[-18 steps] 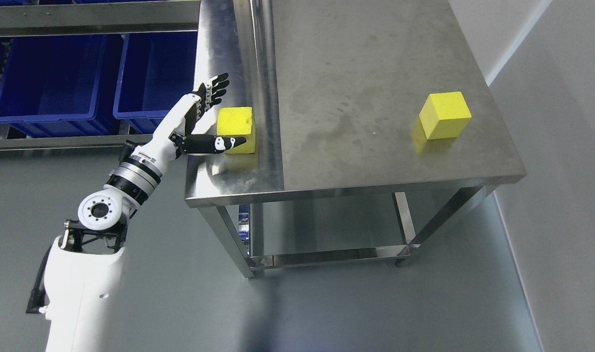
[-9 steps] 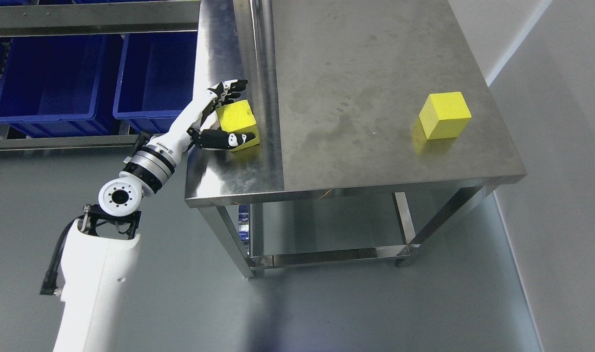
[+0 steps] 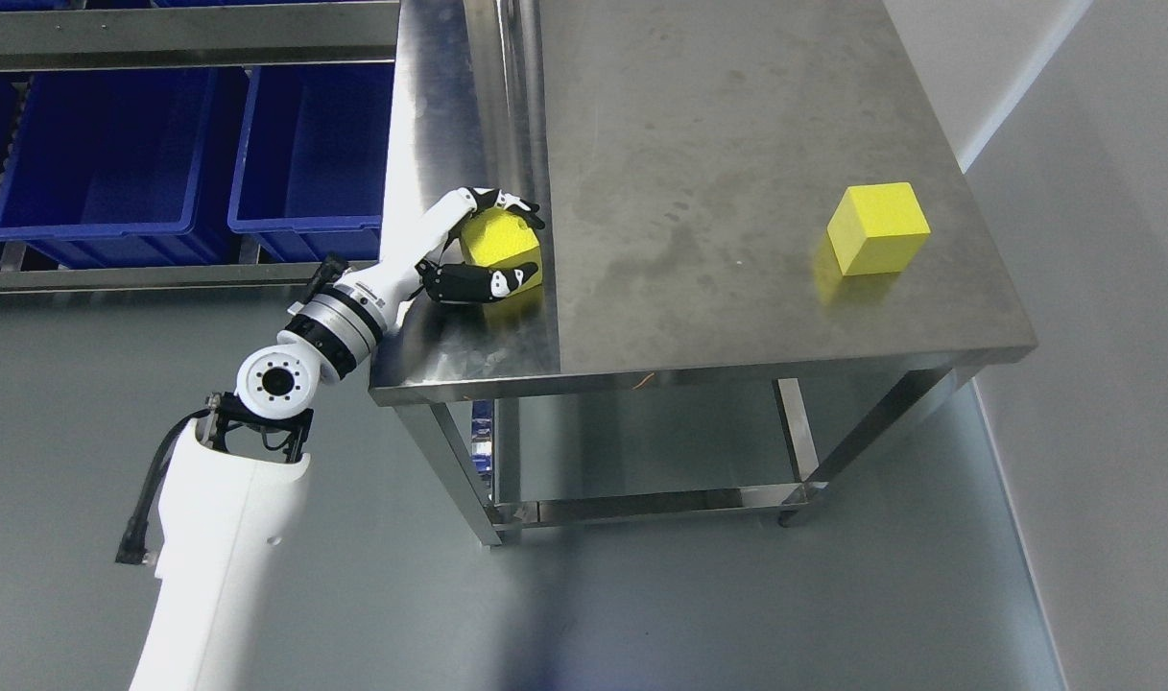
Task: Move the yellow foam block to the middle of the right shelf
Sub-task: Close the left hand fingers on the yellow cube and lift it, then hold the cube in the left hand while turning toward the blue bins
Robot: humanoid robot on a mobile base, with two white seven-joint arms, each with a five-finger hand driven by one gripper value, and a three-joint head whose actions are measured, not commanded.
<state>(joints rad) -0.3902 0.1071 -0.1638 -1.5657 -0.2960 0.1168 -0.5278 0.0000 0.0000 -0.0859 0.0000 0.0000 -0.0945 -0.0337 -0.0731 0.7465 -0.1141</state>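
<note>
We see the yellow foam block (image 3: pixel 503 242) on the steel table's (image 3: pixel 737 192) left strip, near the front edge, tilted. Our left hand (image 3: pixel 478 250) wraps it, fingers (image 3: pixel 512 203) curled round the back, thumb (image 3: pixel 478 282) along the front. A second yellow block (image 3: pixel 878 228) sits well apart by the right edge; blue bins (image 3: pixel 200 154) line the left shelf.

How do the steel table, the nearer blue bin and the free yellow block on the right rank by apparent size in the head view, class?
1. Steel table, largest by far.
2. Blue bin, partly hidden behind the table's edge.
3. Free yellow block, smallest.
The block in the left hand looks about alike, so it is unranked.
</note>
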